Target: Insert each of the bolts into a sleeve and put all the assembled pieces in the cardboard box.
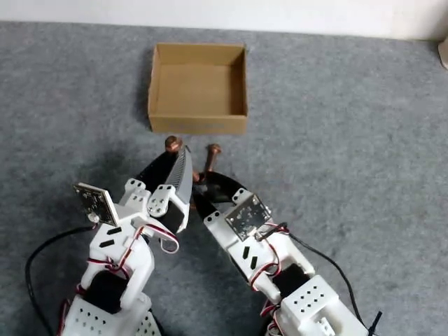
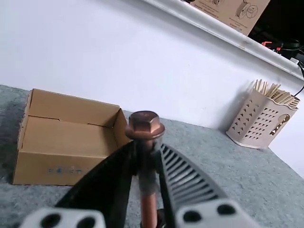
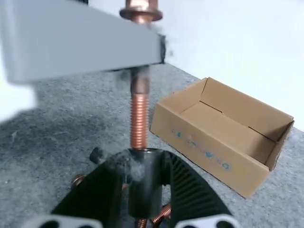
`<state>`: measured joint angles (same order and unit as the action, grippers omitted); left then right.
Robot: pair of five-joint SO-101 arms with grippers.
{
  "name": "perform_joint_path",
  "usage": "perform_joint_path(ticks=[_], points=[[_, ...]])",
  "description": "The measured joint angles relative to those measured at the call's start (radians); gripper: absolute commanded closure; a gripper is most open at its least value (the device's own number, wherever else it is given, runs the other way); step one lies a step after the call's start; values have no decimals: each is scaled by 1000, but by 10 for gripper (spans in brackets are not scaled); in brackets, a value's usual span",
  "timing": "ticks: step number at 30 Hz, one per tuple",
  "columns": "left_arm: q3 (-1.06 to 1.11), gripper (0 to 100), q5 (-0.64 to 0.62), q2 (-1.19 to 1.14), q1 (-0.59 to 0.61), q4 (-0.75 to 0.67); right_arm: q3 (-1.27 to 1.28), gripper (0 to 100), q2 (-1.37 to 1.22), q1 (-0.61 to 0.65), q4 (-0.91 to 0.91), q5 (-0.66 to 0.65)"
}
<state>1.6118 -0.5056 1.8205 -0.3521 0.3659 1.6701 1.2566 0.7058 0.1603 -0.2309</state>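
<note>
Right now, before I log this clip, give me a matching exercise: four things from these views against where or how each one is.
Things:
1. copper bolt
2. dark sleeve
3. cardboard box
4. pale holder

States:
A. empty, open side up on the carpet
B. between the right arm's fingers
C. full of thin sticks
D. between the left arm's fingers, head up

Pairs: 1-D, 2-B, 3-A, 4-C
</note>
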Motion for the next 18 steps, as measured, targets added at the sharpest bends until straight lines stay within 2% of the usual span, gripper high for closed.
perform_joint_path(ticks=[14,18], points=[[5,996,-35,-12,0,14,2,995,2,17,3,2],[-12,995,-84,-12,-6,118,2,995,2,29,3,3]])
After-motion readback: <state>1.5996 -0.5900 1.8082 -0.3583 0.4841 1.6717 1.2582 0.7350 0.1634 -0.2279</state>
